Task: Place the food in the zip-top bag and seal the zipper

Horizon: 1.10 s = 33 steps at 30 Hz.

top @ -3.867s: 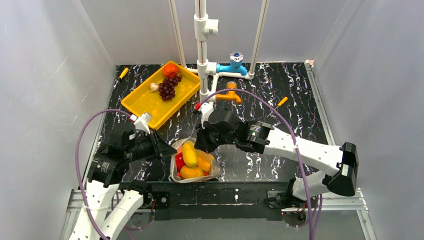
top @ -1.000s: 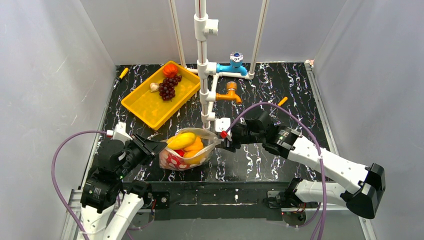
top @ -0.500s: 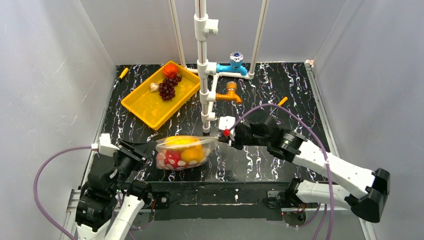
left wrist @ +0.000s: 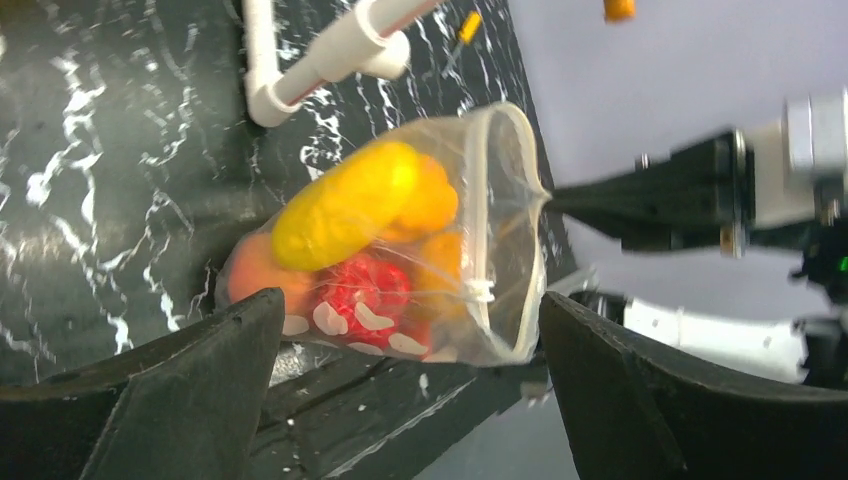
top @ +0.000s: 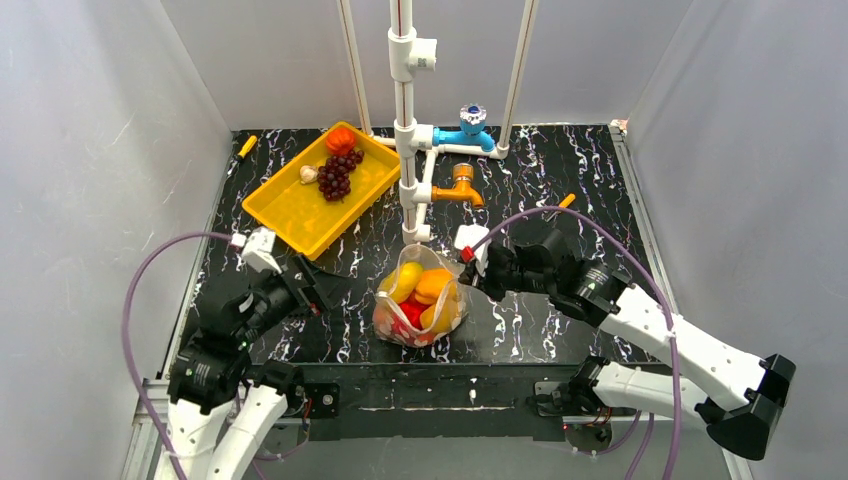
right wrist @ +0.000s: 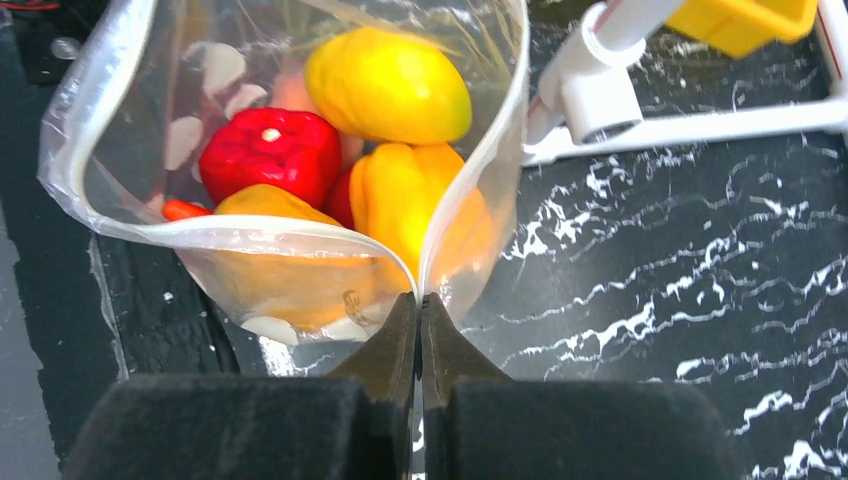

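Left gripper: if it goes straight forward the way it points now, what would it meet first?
Most likely the clear white-dotted zip-top bag, filled with glossy toy fruits. It sits straight ahead, framed between the fingers of the open left gripper. How far ahead is unclear.

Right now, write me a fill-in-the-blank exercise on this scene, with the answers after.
The right end effector is ___ on the zipper of the zip-top bag.
The left end effector stands ___, apart from the bag.
The ___ grapes lie in the yellow tray.
Missing words: shut; open; purple.
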Motion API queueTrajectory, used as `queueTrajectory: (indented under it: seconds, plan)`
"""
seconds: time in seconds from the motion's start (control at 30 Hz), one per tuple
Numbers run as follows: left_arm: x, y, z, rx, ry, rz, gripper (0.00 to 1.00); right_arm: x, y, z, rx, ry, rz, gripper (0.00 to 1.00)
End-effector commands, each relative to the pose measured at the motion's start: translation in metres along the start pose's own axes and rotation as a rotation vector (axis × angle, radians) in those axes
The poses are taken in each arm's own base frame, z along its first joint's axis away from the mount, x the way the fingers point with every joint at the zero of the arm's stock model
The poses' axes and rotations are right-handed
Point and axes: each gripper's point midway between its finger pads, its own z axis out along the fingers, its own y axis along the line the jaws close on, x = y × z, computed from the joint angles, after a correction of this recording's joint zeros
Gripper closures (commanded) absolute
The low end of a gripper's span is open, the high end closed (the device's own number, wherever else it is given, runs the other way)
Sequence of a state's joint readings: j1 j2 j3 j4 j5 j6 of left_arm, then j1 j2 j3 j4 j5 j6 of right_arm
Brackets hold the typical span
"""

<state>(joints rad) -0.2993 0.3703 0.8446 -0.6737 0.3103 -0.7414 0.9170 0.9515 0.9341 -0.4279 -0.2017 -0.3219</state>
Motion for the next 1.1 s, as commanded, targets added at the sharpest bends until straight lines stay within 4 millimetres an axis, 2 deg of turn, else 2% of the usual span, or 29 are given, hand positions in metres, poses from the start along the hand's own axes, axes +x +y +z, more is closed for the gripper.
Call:
queueTrajectory:
  seconds: [0.0, 0.17, 0.23, 0.3, 0.43, 0.57, 0.77, 0.93, 1.07]
  plan:
    - [0.016, -0.030, 0.005, 0.292, 0.079, 0.348, 0.02, -0.004, -0.019, -0.011, 0.073, 0.029, 0.066, 0.99]
    - [0.030, -0.042, 0.004, 0.532, 0.032, 0.660, 0.02, 0.001, -0.025, -0.014, 0.082, 0.034, 0.116, 0.99]
    - [0.041, -0.045, 0.007, 0.632, 0.060, 0.729, 0.06, -0.002, -0.022, -0.014, 0.064, 0.019, 0.129, 0.99]
    - [0.046, -0.042, 0.013, 0.658, 0.105, 0.765, 0.08, -0.005, -0.020, -0.015, 0.046, 0.009, 0.127, 0.99]
    - [0.046, -0.039, 0.028, 0.691, 0.134, 0.818, 0.16, -0.008, -0.017, -0.015, 0.022, 0.003, 0.119, 0.99]
    - [0.045, -0.039, 0.039, 0.728, 0.165, 0.823, 0.34, -0.011, -0.016, -0.016, 0.010, 0.006, 0.117, 0.99]
    - [0.049, -0.041, 0.043, 0.766, 0.191, 0.813, 0.56, -0.016, -0.016, -0.016, 0.005, -0.010, 0.114, 0.99]
    - [0.051, -0.040, 0.047, 0.767, 0.213, 0.804, 0.68, -0.018, -0.015, -0.014, -0.007, -0.014, 0.121, 0.99]
    - [0.058, -0.038, 0.050, 0.774, 0.241, 0.799, 0.70, -0.018, -0.015, -0.014, -0.007, -0.012, 0.124, 0.99]
